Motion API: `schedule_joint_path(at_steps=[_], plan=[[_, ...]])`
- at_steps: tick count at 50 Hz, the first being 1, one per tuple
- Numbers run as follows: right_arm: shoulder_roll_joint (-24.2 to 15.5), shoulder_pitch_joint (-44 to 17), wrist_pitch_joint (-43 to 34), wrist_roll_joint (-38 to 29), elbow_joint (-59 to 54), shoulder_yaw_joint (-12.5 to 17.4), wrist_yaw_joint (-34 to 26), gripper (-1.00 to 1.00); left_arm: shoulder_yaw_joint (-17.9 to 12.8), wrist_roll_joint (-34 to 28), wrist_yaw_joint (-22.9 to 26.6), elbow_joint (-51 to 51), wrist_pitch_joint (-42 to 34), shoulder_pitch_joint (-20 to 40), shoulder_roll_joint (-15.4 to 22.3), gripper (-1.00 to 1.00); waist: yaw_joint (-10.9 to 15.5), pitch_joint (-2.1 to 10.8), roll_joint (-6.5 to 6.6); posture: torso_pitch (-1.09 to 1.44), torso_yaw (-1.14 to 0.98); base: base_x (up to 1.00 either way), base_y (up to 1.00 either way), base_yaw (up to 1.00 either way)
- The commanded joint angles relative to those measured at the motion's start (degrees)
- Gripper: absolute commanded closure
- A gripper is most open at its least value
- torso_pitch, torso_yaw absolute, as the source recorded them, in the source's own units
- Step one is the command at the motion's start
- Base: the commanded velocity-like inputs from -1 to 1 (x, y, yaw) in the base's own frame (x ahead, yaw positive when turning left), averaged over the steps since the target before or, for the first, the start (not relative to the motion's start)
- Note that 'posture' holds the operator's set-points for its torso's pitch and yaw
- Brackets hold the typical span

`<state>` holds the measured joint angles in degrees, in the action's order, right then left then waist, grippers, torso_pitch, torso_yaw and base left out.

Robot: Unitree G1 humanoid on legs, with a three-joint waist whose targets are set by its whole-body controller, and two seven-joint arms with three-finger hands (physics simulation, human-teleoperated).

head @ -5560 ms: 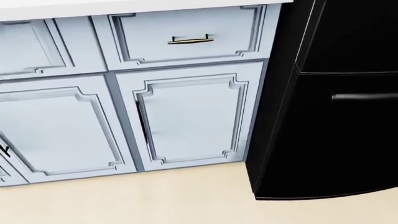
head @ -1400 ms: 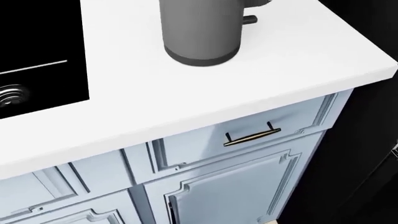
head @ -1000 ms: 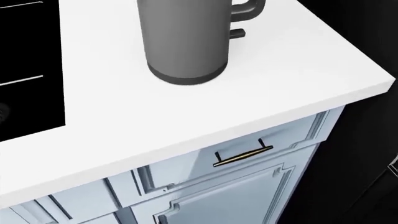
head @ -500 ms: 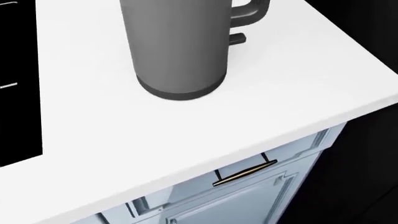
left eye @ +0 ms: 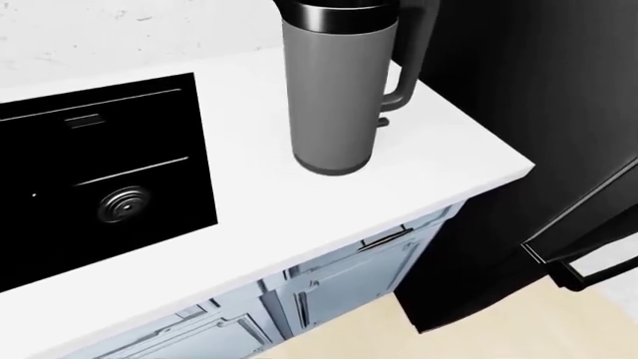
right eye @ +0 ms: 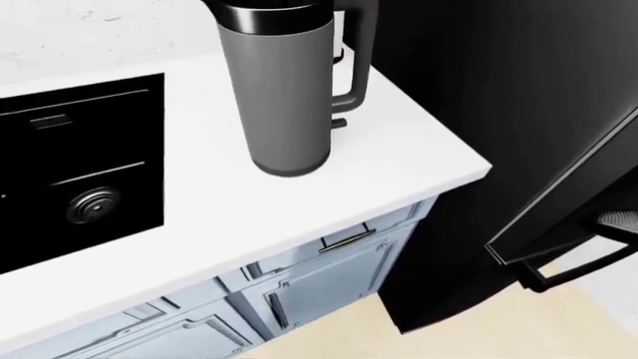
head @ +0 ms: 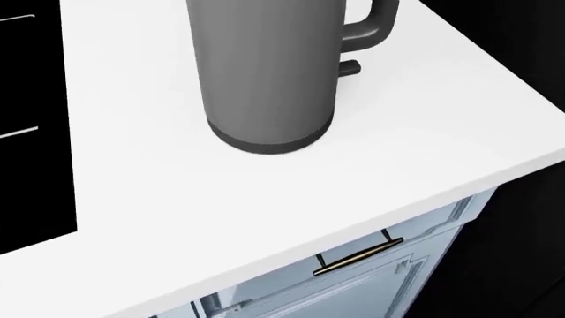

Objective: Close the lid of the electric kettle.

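A tall grey electric kettle (left eye: 337, 90) stands upright on the white counter (left eye: 259, 209), with a black rim at its top and a dark handle (left eye: 409, 71) on its right side. The lid runs out of the top of both eye views, so how it stands is hidden. In the head view only the kettle's lower body (head: 265, 79) and part of the handle show. Neither of my hands appears in any view.
A black sink (left eye: 95, 172) with a round drain (left eye: 125, 203) is set into the counter left of the kettle. A black fridge (left eye: 538, 127) stands against the counter's right end. Pale blue cabinets (right eye: 309, 288) with a brass drawer handle (head: 358, 257) sit below.
The camera has moved up and in: the view went from cabinet doors and floor to the counter top, and the kettle now fills more of the head view.
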<state>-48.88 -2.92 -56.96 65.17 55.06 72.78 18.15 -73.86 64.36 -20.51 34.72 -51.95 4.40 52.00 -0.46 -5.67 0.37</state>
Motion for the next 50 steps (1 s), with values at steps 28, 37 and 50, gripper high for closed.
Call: schedule_joint_path(at_steps=[28, 37, 50], plan=[[-0.1, -1.3, -0.6, -4.2, 1.2, -0.4, -2.4, -1.0, -1.2, 0.1, 0.2, 0.8, 1.6, 0.3, 1.5, -1.0, 1.0, 1.29, 1.28, 0.0, 0.0, 0.0, 0.0, 0.34], [-0.1, -1.4, -0.8, -3.8, 1.2, -0.2, -2.2, -1.0, -1.1, 0.3, 0.0, 0.9, 1.5, 0.3, 1.5, -1.0, 3.0, 2.25, 0.47, 0.0, 0.0, 0.0, 0.0, 0.83], [0.0, -1.2, -0.5, -2.7, 0.6, -0.1, -1.2, -1.0, -0.9, 0.3, 0.0, 0.8, 1.6, 0.5, 1.6, -1.0, 0.7, 0.8, -0.19, 0.0, 0.0, 0.0, 0.0, 0.09]])
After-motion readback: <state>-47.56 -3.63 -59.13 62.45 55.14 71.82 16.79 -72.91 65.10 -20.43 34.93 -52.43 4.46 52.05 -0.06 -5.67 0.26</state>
